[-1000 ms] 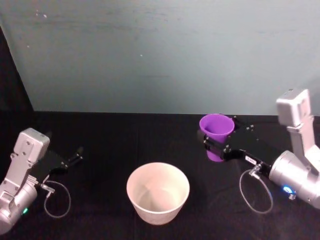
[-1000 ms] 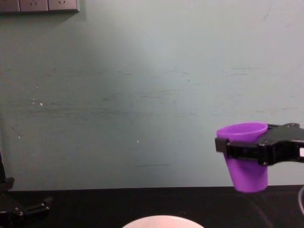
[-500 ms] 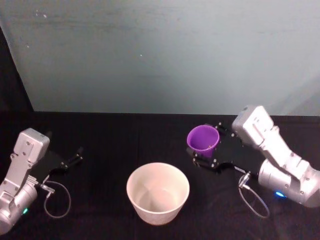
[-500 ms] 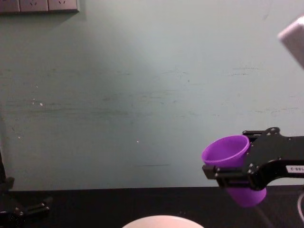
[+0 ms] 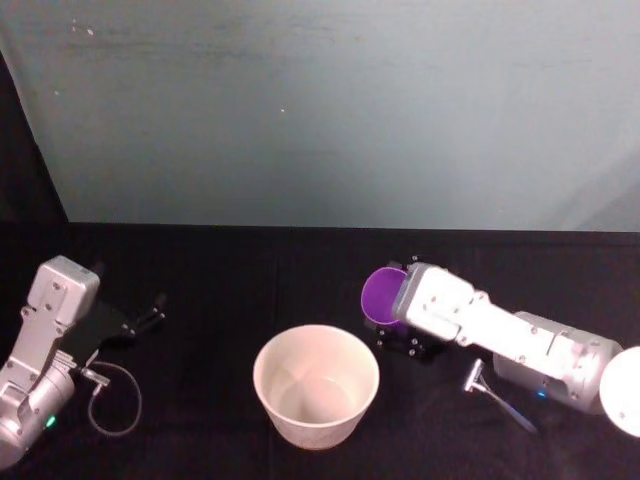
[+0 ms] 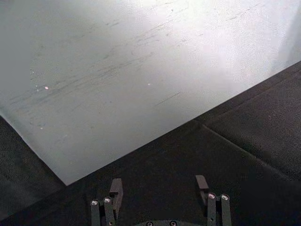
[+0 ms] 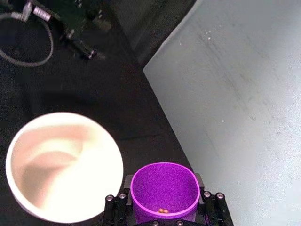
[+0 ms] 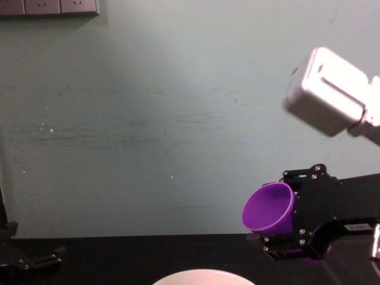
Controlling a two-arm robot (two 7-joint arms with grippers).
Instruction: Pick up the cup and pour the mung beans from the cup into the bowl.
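The purple cup (image 5: 381, 296) is tipped on its side, mouth facing the bowl, just beyond the bowl's right rim. My right gripper (image 5: 398, 322) is shut on the cup. From the chest the cup (image 8: 270, 208) hangs above the table in the right gripper (image 8: 295, 224), higher than the bowl's rim (image 8: 205, 275). Looking into the cup (image 7: 164, 188), a couple of mung beans (image 7: 162, 210) lie at its lower wall, held in the right gripper (image 7: 164, 201). The white bowl (image 5: 268, 360) stands at the table's middle front. My left gripper (image 5: 150, 317) rests open at the far left.
A black cloth (image 5: 220, 280) covers the table, and a teal wall (image 5: 320, 110) rises behind it. A thin cable (image 5: 490, 392) hangs under the right arm. The left gripper (image 6: 159, 186) points at the wall. Wall sockets (image 8: 47, 7) sit high up.
The right arm has swung left toward the bowl and rolled over. The cup went from upright to tipped with its mouth toward the bowl. The left arm stayed put.
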